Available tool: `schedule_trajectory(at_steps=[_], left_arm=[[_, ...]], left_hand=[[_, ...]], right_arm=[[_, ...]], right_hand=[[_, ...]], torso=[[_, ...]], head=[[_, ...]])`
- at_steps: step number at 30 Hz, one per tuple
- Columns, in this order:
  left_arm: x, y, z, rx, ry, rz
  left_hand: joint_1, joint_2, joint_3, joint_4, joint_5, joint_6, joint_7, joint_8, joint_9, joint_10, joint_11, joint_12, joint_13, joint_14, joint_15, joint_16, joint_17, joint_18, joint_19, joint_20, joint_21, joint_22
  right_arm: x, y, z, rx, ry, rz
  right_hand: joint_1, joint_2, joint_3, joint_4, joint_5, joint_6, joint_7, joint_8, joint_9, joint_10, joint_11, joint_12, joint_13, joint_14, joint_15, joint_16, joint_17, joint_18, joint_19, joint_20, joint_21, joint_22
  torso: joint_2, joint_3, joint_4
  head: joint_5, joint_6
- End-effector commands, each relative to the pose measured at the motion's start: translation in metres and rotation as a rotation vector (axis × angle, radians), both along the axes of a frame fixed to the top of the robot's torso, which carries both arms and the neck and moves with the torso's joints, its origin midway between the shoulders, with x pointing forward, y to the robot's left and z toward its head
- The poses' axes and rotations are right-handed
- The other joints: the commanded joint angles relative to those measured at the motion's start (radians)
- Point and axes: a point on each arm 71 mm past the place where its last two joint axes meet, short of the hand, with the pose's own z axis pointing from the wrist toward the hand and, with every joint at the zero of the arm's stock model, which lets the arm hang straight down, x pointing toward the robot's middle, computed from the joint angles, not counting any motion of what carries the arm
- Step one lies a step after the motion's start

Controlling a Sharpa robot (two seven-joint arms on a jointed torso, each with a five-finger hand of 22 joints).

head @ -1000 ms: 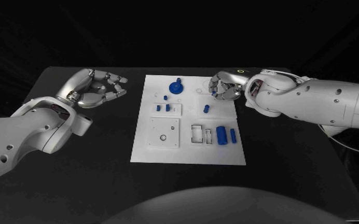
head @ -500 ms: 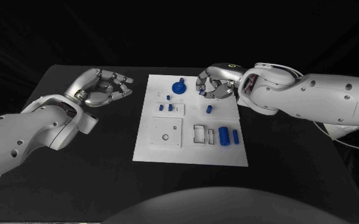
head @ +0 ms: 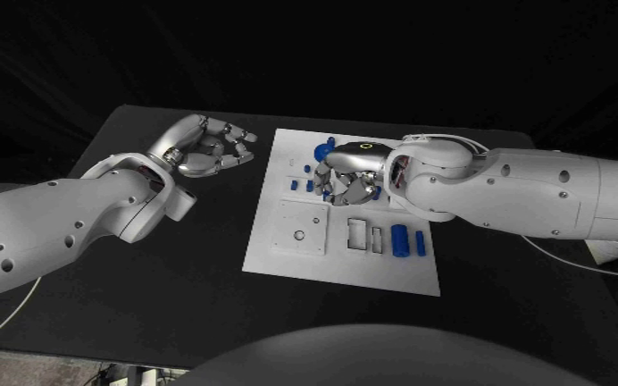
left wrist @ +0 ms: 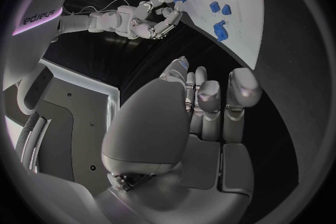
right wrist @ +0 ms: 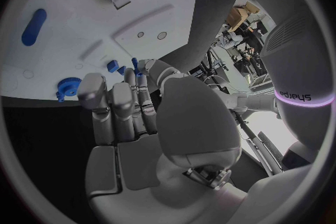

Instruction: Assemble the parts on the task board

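Right hand over the white task board (head: pixel 290 256), pinching a small blue peg; left hand off to the side.

The right hand (head: pixel 346 179) hangs above the board's middle, its fingertips (right wrist: pixel 143 75) closed on a slim blue peg (right wrist: pixel 135 63) whose long axis stands roughly upright to the board, tip down. The left hand (head: pixel 206 148) hovers over the black table (head: pixel 154 297) beside the board, fingers curled inward, holding nothing. A blue gear (right wrist: pixel 68 87) sits near the board's far edge; a blue cylinder (head: pixel 399 240) lies lengthwise toward the near right.
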Motion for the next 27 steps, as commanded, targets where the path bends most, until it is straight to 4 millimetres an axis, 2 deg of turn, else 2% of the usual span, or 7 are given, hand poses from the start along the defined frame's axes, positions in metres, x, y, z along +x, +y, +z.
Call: schedule_trajectory(at_steps=[1, 6, 8, 10, 11, 27], left_arm=[[0.0, -0.004, -0.001, -0.011, 0.017, -0.019], [0.0, -0.005, -0.001, -0.01, 0.02, -0.019], [0.0, -0.005, -0.002, -0.01, 0.022, -0.02], [0.0, -0.006, -0.002, -0.009, 0.025, -0.022], [0.0, -0.006, -0.002, -0.009, 0.025, -0.022], [0.0, -0.009, -0.002, -0.009, 0.03, -0.029]], left_hand=[[-0.009, -0.002, 0.006, 0.001, -0.007, -0.003, 0.002, -0.005, -0.001, -0.005, 0.0, -0.007, -0.002, -0.008, 0.001, -0.007, -0.003, 0.019, -0.008, 0.0, -0.007, 0.116], [-0.009, -0.001, 0.007, 0.0, -0.006, -0.003, 0.002, -0.005, -0.001, -0.005, 0.0, -0.007, -0.002, -0.011, 0.002, -0.01, -0.008, 0.02, -0.011, 0.0, -0.012, 0.115], [-0.008, -0.001, 0.007, 0.0, -0.006, -0.004, 0.003, -0.005, -0.001, -0.006, 0.001, -0.007, -0.002, -0.013, 0.002, -0.012, -0.011, 0.02, -0.012, 0.001, -0.014, 0.115], [-0.008, -0.001, 0.007, 0.0, -0.006, -0.004, 0.003, -0.005, -0.001, -0.006, 0.001, -0.007, -0.002, -0.013, 0.002, -0.012, -0.011, 0.02, -0.012, 0.001, -0.014, 0.115], [-0.008, -0.001, 0.007, 0.0, -0.006, -0.004, 0.003, -0.005, -0.001, -0.006, 0.001, -0.007, -0.002, -0.013, 0.002, -0.012, -0.011, 0.02, -0.012, 0.001, -0.014, 0.115], [-0.007, -0.001, 0.009, 0.0, -0.005, -0.004, 0.003, -0.006, -0.001, -0.008, 0.001, -0.008, -0.003, -0.021, 0.002, -0.02, -0.024, 0.022, -0.017, 0.001, -0.024, 0.112]], right_arm=[[-0.002, 0.006, -0.009, -0.075, 0.002, 0.043], [-0.006, 0.014, -0.016, -0.083, 0.005, 0.066], [-0.008, 0.017, -0.018, -0.084, 0.003, 0.075], [-0.009, 0.02, -0.02, -0.085, 0.003, 0.082], [-0.01, 0.021, -0.022, -0.085, 0.004, 0.085], [-0.014, 0.021, -0.037, -0.087, -0.025, 0.087]], right_hand=[[0.004, 0.003, 0.0, -0.005, -0.007, -0.002, 0.004, -0.006, -0.002, 0.025, -0.018, -0.005, -0.002, -0.005, 0.003, -0.005, -0.003, 0.014, -0.011, 0.001, -0.006, 0.113], [0.003, 0.003, -0.001, -0.005, -0.01, -0.001, 0.004, -0.008, -0.003, 0.026, -0.018, -0.007, -0.003, -0.004, 0.003, -0.004, -0.003, 0.014, -0.012, 0.001, -0.006, 0.113], [0.003, 0.002, 0.0, -0.006, -0.012, 0.0, 0.004, -0.01, -0.004, 0.026, -0.018, -0.008, -0.004, -0.002, 0.003, -0.003, -0.001, 0.013, -0.01, 0.001, -0.004, 0.113], [0.003, 0.002, 0.0, -0.006, -0.012, 0.0, 0.004, -0.01, -0.004, 0.026, -0.018, -0.008, -0.004, -0.002, 0.003, -0.003, -0.001, 0.013, -0.01, 0.001, -0.004, 0.113], [0.003, 0.003, 0.0, -0.007, -0.014, 0.0, 0.004, -0.011, -0.004, 0.027, -0.018, -0.008, -0.004, -0.002, 0.003, -0.002, 0.0, 0.013, -0.009, 0.001, -0.002, 0.114], [0.005, 0.002, 0.001, -0.009, -0.016, 0.001, 0.004, -0.014, -0.005, 0.028, -0.019, -0.009, -0.006, -0.002, 0.003, -0.002, -0.001, 0.013, -0.009, 0.001, -0.003, 0.114]], torso=[[-0.008, 0.0, 0.0093], [-0.01, -0.0004, 0.0149], [-0.009, -0.0001, 0.0134], [-0.01, -0.0003, 0.0151], [-0.01, -0.0008, 0.0139], [-0.011, -0.0016, 0.0109]], head=[[0.009, 0.0], [0.018, 0.0], [0.025, 0.0], [0.025, 0.0], [0.028, 0.0], [0.037, 0.0]])
